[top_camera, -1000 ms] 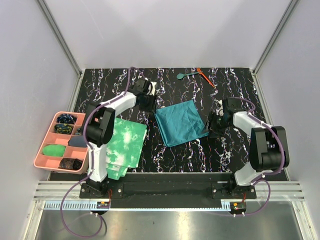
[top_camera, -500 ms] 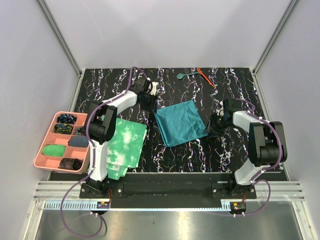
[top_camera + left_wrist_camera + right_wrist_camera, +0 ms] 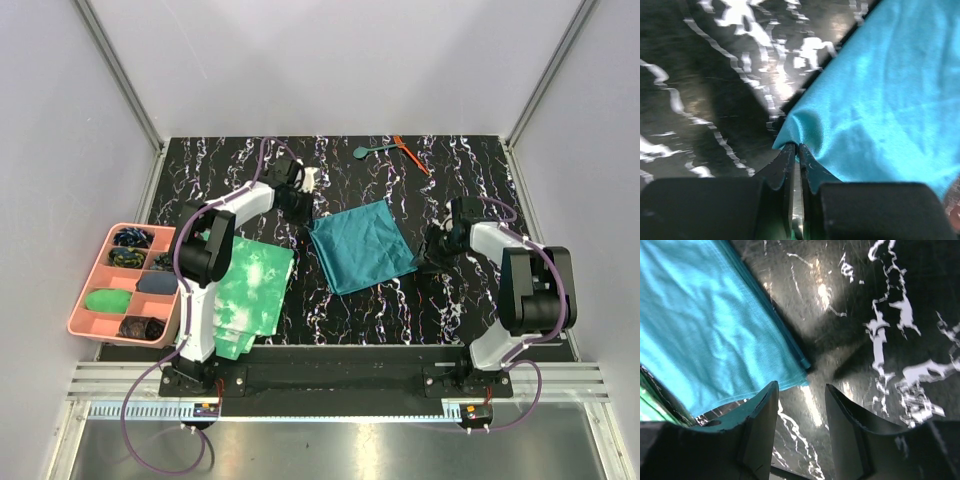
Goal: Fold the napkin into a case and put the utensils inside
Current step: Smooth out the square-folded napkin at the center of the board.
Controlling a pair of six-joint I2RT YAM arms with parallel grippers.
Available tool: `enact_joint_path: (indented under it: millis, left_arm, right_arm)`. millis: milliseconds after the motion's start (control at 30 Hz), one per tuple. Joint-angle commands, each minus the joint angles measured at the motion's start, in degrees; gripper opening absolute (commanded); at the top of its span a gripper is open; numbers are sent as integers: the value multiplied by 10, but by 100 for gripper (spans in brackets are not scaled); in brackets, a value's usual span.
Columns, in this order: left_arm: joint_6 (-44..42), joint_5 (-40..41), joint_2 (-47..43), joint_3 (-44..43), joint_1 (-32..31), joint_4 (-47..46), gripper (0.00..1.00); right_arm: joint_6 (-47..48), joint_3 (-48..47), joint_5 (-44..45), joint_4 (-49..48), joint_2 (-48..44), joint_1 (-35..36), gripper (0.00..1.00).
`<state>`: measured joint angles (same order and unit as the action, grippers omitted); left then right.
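Half-folded at best — pinching the far-left corner of the napkin (image 3: 362,245) in the clamped left gripper (image 3: 796,147), right gripper (image 3: 800,390) agape beside the near-right corner — leaving spoon (image 3: 372,151) and orange stick (image 3: 411,154) uncased.

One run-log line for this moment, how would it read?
left end effector: shut on dark teal cloth napkin corner | right end effector: open at opposite corner | teal plastic spoon, orange-red stick: far side, outside napkin

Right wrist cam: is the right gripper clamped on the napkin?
No, the right gripper is open with only bare table in the gap, and the napkin corner lies just beyond its tips.
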<state>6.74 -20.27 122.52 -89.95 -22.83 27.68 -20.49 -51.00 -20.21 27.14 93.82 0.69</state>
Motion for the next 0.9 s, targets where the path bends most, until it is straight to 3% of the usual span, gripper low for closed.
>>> enact_joint_path:
  millis: [0,233,433,667,867]
  left_arm:
    - [45,-92,-13,7,-13,-21,7]
    - [82,-131,-45,53,-27,-47,7]
    - [78,-80,-30,17,-26,-20,8]
    - [93,-22,-48,13,-11,-7,32]
    - [93,8,-67,9,-3,4,42]
  right_arm:
    - [0,-7,29,26,-54,-3,52]
    - [-2,16,66,39,-99,-22,51]
    - [8,-2,63,34,-65,-25,46]
    - [17,-37,74,24,-31,-27,45]
    - [19,-51,59,23,-13,-28,45]
